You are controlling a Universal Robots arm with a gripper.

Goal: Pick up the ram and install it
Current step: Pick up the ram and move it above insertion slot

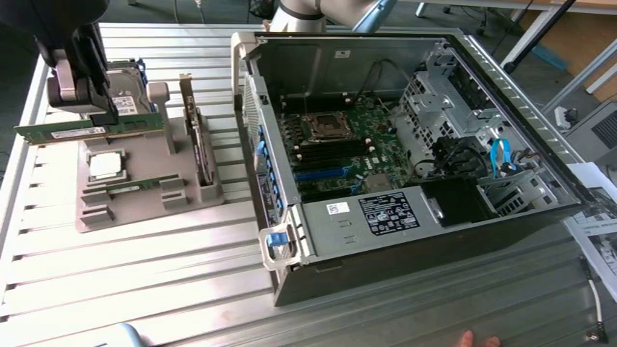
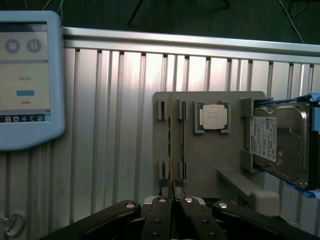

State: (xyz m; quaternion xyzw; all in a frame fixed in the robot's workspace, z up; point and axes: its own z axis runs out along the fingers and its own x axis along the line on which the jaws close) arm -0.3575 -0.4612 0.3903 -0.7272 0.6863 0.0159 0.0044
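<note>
1. Ribbed metal table (image 1: 144,253) lies beneath my claw (image 1: 104,124).
2. My claw is pinched closed on the ram (image 1: 58,133), gripped near mid-length.
3. Its long axis runs crosswise to my fingers, and the open computer case (image 1: 318,224) sits well beyond one end.

The hand (image 1: 100,120) hangs at the exterior view's left, pointing down, clamped on the ram (image 1: 53,132)
</note>
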